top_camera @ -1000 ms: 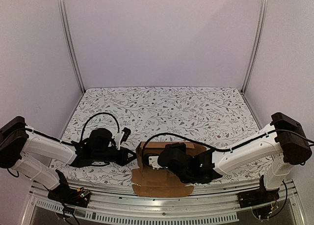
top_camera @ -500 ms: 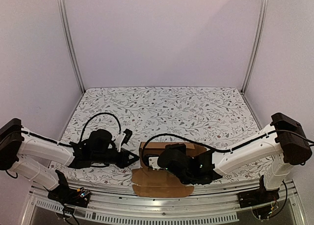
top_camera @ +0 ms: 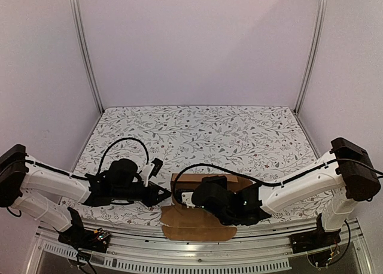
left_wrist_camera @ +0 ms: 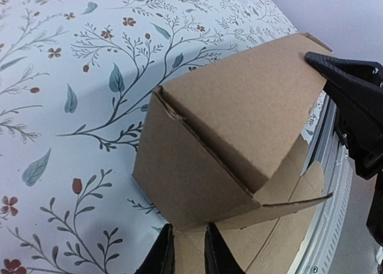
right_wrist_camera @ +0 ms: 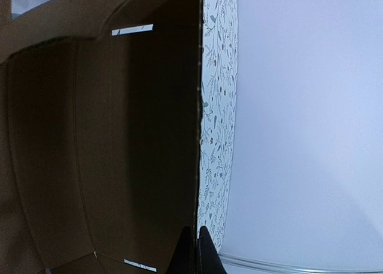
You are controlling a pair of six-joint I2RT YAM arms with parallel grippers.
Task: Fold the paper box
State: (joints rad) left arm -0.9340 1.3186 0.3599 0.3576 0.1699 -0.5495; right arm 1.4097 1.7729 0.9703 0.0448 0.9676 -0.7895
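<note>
Looking down from the overhead camera, I see the pale lilac back wall (top_camera: 197, 46) and two metal posts (top_camera: 84, 46) boxing in the far side of the cell. The table (top_camera: 239, 130), covered in a leaf-and-flower print, fills the floor between them. A slotted metal rail (top_camera: 197, 253) runs along its near edge.

The left arm (top_camera: 54, 181) and the right arm (top_camera: 299, 184) both reach low across the near part of the table and meet around the middle. Black cables (top_camera: 122, 141) loop up over each wrist. From above, the right arm's dark wrist covers much of the work, so I get little of the box's inside from that view.

The paper box (top_camera: 185, 181) sits between the two arms, near the middle of the near edge. It is partly raised: plain brown walls stand up, tilted, with one corner seam open. A loose flap (top_camera: 194, 226) lies flat on the near side and reaches the rail.

The right gripper (right_wrist_camera: 192, 253) is clamped on the cut edge of one box wall, one finger inside and one outside. In its own camera the dark inside of the box takes up the left half of the view.

The left gripper (left_wrist_camera: 187, 256) sits at the box's low corner, on its left. Its jaws are close together with brown card showing between them. I cannot tell whether it is pinching anything.
</note>
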